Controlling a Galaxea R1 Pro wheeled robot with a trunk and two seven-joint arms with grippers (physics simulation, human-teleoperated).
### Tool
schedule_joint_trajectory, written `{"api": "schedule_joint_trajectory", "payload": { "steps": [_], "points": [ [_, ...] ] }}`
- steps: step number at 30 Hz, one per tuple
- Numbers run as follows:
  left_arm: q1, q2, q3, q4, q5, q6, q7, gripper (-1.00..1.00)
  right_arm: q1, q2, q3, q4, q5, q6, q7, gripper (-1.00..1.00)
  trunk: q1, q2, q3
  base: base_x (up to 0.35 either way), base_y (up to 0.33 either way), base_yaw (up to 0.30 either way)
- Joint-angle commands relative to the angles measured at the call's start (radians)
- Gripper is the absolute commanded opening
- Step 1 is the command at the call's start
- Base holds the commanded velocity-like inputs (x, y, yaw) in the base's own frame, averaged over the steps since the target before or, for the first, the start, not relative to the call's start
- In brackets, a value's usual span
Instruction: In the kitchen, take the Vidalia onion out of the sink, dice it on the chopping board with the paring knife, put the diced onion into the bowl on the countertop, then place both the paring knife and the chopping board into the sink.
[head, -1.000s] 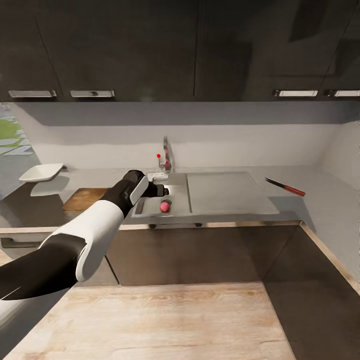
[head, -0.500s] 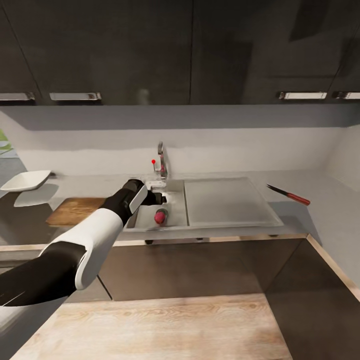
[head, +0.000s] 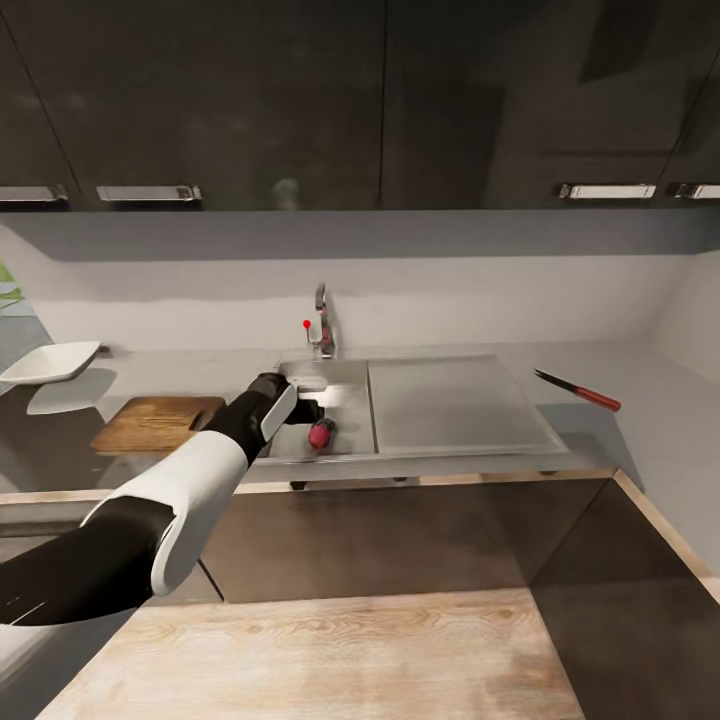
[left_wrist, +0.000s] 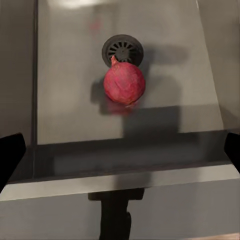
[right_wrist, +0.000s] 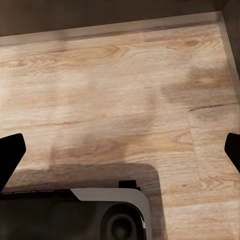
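Resting on the floor of the grey steel sink (head: 345, 440), just beside the round drain (left_wrist: 122, 49), a small pink-red round Vidalia onion (left_wrist: 124, 84) sits beneath the left gripper (head: 312, 410), whose fingers are spread wide above the basin. A dark-brown wooden chopping board (head: 150, 422) lies left of the sink, a white squarish bowl (head: 50, 362) farther left. The red-handled paring knife (head: 578, 391) lies on the grey countertop (head: 640, 420) at right. The right gripper (right_wrist: 120, 145), fingers spread, faces the wooden floor (right_wrist: 120, 100).

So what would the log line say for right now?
left hand: open, above sink | Vidalia onion: beside drain, ungrasped | paring knife: on countertop
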Motion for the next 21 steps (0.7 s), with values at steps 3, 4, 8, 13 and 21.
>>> {"api": "schedule_joint_trajectory", "payload": {
  "steps": [3, 4, 8, 13, 21],
  "points": [
    [0.001, 0.0, -0.007, -0.001, 0.011, 0.003, 0.008, 1.0, 0.0, -0.001, 0.006, -0.001, -0.011, -0.002, 0.003, 1.0, 0.001, -0.002, -0.002, 0.0, 0.0, 0.0],
    [0.001, 0.0, -0.007, -0.001, 0.011, 0.003, 0.008, 1.0, 0.0, -0.001, 0.006, -0.001, -0.011, -0.002, 0.004, 1.0, 0.001, -0.002, -0.002, 0.026, 0.0, 0.0],
    [0.002, 0.0, -0.008, -0.001, 0.011, 0.004, 0.007, 1.0, 0.0, 0.0, 0.007, -0.001, -0.01, -0.002, 0.005, 1.0, 0.001, -0.002, -0.002, 0.065, 0.0, 0.0],
    [0.024, 0.001, -0.008, -0.001, 0.01, 0.003, 0.007, 1.0, 0.0, 0.0, 0.007, -0.001, -0.009, -0.003, 0.005, 1.0, 0.001, -0.002, -0.002, 0.166, 0.0, 0.0],
    [0.035, 0.002, -0.008, -0.001, 0.01, 0.003, 0.007, 1.0, 0.0, 0.001, 0.007, -0.001, -0.009, -0.003, 0.005, 1.0, 0.001, -0.002, -0.002, 0.226, 0.0, 0.0]
  ]
}}
